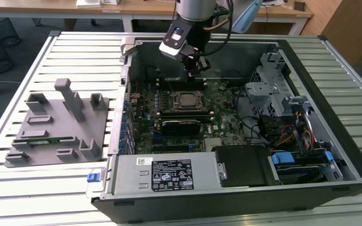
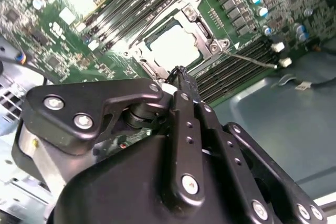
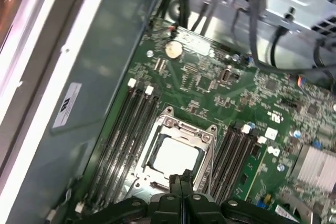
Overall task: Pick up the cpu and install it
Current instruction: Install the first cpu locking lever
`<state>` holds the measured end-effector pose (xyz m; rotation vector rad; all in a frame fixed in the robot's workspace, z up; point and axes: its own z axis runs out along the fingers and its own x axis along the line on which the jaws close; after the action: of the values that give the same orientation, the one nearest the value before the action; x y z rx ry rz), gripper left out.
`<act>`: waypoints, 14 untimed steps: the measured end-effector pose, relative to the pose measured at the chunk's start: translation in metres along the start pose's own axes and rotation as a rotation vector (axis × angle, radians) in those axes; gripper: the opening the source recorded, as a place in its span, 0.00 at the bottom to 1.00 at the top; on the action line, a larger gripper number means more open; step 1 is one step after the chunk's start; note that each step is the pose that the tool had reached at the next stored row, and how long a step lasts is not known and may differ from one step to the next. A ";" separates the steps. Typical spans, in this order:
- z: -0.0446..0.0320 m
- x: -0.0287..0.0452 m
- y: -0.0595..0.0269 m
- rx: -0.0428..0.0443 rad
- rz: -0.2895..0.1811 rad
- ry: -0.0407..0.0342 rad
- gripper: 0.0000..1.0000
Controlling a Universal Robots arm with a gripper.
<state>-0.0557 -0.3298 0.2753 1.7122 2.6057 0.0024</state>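
Exterior view showed us the black two-fingered pincer (image 1: 195,71) hanging above the square metal-framed socket (image 1: 174,100) on the green motherboard (image 1: 222,101), inside the open black computer case (image 1: 231,205). In both wrist views we saw the cpu, a small flat square chip with a shiny silver top (image 3: 173,156), lying inside that socket's frame, apart from the fingertips. The pincer's fingers (image 3: 174,187) were pressed together with nothing between them. Long black memory slots (image 3: 123,129) ran along both sides of the socket, and a thin metal lever (image 2: 252,60) stuck out from one socket corner. Well apart from the socket, a grey moulded tray (image 1: 55,127) sat on the white slatted table (image 1: 43,197).
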 end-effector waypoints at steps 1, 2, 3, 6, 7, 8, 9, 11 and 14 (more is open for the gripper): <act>0.0001 0.0000 0.0000 -0.0004 -0.018 0.0003 0.11; 0.0002 0.0000 0.0000 -0.0007 -0.036 0.0005 0.11; 0.0003 0.0000 0.0000 -0.0011 -0.056 0.0008 0.11; 0.0006 0.0000 -0.0001 -0.0020 -0.110 0.0015 0.11; 0.0008 0.0000 0.0000 -0.0024 -0.127 0.0018 0.11; 0.0009 0.0000 0.0000 -0.0028 -0.146 0.0021 0.11; 0.0010 0.0000 0.0000 -0.0030 -0.163 0.0023 0.11; 0.0013 0.0000 0.0000 -0.0038 -0.201 0.0029 0.11; 0.0017 0.0000 0.0000 -0.0048 -0.255 0.0036 0.11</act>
<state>-0.0557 -0.3298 0.2736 1.3671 2.8026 0.0069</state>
